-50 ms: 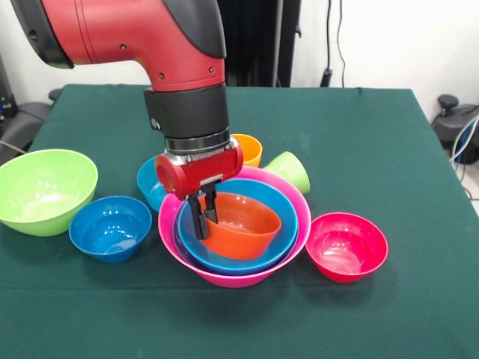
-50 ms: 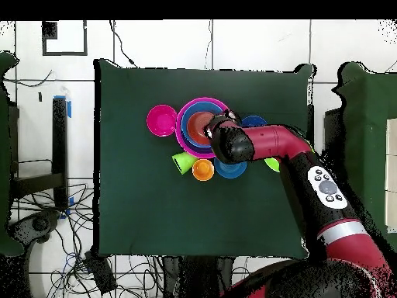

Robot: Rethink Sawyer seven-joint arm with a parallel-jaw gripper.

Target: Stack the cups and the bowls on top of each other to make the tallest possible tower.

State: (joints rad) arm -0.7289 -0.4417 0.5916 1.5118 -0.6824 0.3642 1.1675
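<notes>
At the middle of the dark green cloth-covered surface (image 1: pixel 359 142), the tower (image 1: pixel 233 258) is sitting: a big glossy pink plastic bowl (image 1: pixel 224 278) is cradling a round sky blue plastic bowl (image 1: pixel 281 224), with a smooth orange plastic bowl (image 1: pixel 243 224) lying tilted inside. The red and black gripper (image 1: pixel 202 217) is reaching in, its slim black jaws pinching the orange bowl's thin rim. Behind the tower, an orange plastic tumbler (image 1: pixel 249 148) is standing and a lime green plastic tumbler (image 1: pixel 290 170) is lying on its side. A wide lime green bowl (image 1: pixel 43 188), a small dark blue bowl (image 1: pixel 110 226) and a red-pink bowl (image 1: pixel 346 245) are resting apart.

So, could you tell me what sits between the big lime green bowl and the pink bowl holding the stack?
In the front view, one dark blue bowl stands between the big lime green bowl and the big pink bowl, apart from both.
</notes>
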